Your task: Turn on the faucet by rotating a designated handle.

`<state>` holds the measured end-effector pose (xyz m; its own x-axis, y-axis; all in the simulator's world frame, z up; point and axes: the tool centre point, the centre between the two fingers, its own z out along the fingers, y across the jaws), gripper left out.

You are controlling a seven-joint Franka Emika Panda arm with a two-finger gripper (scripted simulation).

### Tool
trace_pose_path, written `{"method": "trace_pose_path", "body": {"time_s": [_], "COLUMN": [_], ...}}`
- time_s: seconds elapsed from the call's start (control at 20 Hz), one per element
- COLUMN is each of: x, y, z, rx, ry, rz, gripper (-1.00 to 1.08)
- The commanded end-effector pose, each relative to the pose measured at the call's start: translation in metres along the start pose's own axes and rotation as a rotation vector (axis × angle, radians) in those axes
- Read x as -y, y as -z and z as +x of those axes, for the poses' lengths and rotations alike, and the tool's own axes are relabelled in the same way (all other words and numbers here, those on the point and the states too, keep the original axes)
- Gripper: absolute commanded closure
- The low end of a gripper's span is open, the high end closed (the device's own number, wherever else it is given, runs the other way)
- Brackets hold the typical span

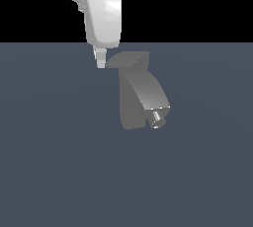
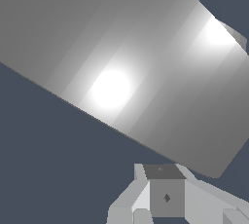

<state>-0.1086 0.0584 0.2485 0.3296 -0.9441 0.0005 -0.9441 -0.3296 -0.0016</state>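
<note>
The faucet (image 1: 141, 95) is a matte grey curved block standing on the dark floor, with a short shiny nozzle (image 1: 157, 118) at its lower end. The handle (image 1: 126, 61) is a thin flat grey lever on top, its tapered tip pointing to the exterior view's left. My gripper (image 1: 101, 63) hangs down from the white arm, its fingers together, right beside the handle's tip and touching or nearly touching it. In the wrist view a large lit grey surface of the faucet (image 2: 121, 62) fills most of the picture, with the gripper (image 2: 165, 194) just below it. It holds nothing.
The dark blue-grey floor (image 1: 59, 162) spreads around the faucet. The white arm link (image 1: 104, 14) stands above the handle's tip, at the exterior view's upper left.
</note>
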Motion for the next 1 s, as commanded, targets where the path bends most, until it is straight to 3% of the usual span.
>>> {"method": "trace_pose_path", "body": {"time_s": [0.0, 0.55, 0.65, 0.95], "x": [-0.011, -0.049, -0.044, -0.048], "y": [0.000, 0.000, 0.000, 0.000], "z": [0.017, 0.049, 0.042, 0.073], "rx": [0.000, 0.001, 0.000, 0.000], "ry": [-0.020, -0.021, -0.013, -0.015], "rz": [0.000, -0.001, 0.000, 0.000], "gripper": [1.08, 1.08, 1.08, 1.08]}}
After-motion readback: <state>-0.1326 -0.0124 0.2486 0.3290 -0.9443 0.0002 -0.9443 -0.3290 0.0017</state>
